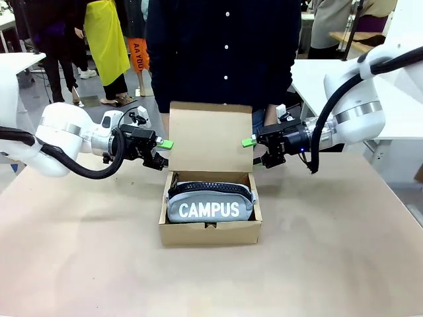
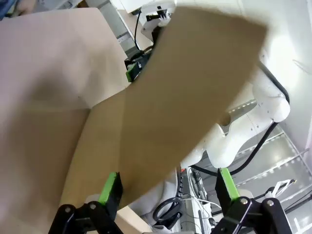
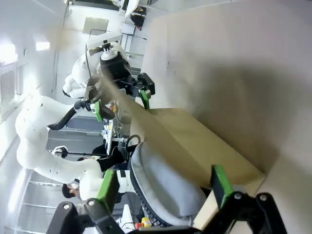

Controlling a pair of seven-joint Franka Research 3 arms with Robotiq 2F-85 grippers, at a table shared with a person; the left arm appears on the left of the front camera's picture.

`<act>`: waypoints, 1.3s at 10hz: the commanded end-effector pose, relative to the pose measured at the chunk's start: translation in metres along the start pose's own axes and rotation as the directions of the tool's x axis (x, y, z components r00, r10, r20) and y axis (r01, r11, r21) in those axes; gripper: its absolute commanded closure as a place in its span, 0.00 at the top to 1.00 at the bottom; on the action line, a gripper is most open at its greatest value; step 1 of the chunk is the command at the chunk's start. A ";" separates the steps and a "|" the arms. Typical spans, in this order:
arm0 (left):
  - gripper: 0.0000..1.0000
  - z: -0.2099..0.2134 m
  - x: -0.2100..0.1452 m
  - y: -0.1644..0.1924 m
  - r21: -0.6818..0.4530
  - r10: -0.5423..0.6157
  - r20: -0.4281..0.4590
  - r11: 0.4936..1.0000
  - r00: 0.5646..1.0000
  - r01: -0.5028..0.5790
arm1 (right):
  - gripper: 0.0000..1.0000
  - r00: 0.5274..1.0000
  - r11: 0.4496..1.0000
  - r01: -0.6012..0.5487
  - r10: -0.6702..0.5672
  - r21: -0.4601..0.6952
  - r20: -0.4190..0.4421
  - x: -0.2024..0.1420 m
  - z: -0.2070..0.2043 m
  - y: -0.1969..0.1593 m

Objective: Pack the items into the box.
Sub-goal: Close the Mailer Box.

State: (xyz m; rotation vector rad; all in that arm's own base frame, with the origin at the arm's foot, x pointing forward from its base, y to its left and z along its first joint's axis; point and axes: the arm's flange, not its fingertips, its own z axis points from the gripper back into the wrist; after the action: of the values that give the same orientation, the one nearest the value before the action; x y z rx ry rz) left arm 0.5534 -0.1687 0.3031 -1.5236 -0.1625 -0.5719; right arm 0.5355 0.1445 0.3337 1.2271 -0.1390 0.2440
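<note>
Left gripper (image 1: 160, 152) released, jaws spread, level with the left edge of the upright lid flap (image 1: 210, 135). Right gripper (image 1: 256, 149) likewise open at the flap's right edge. Neither holds anything; likely flanking the flap, ready to fold it down. CAMPUS pouch (image 1: 210, 203) fills the box (image 1: 209, 234), mid-table (image 1: 79, 251), person (image 1: 221, 49) behind.

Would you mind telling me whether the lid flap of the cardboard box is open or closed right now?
Open. The lid flap stands upright behind the box, and the CAMPUS pouch lies exposed inside.
</note>
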 end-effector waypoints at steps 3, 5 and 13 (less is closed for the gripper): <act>1.00 0.000 -0.007 -0.006 -0.002 -0.027 0.001 1.000 1.000 0.027 | 1.00 1.000 1.000 -0.024 0.024 -0.016 0.005 -0.003 0.003 0.004; 1.00 0.000 -0.007 -0.006 -0.002 -0.027 0.001 1.000 1.000 0.027 | 1.00 1.000 1.000 -0.024 0.024 -0.016 0.005 -0.003 0.003 0.004; 1.00 -0.006 -0.019 -0.025 0.059 -0.351 0.024 0.935 0.936 0.349 | 1.00 0.933 0.934 -0.357 0.356 0.006 -0.047 -0.010 -0.003 0.018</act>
State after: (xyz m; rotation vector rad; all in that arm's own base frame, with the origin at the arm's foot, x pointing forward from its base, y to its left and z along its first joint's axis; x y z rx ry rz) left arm 0.5407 -0.1667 0.3134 -1.4939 -0.3527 -0.7419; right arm 0.5265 0.1513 0.3477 1.1838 -0.2499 0.4954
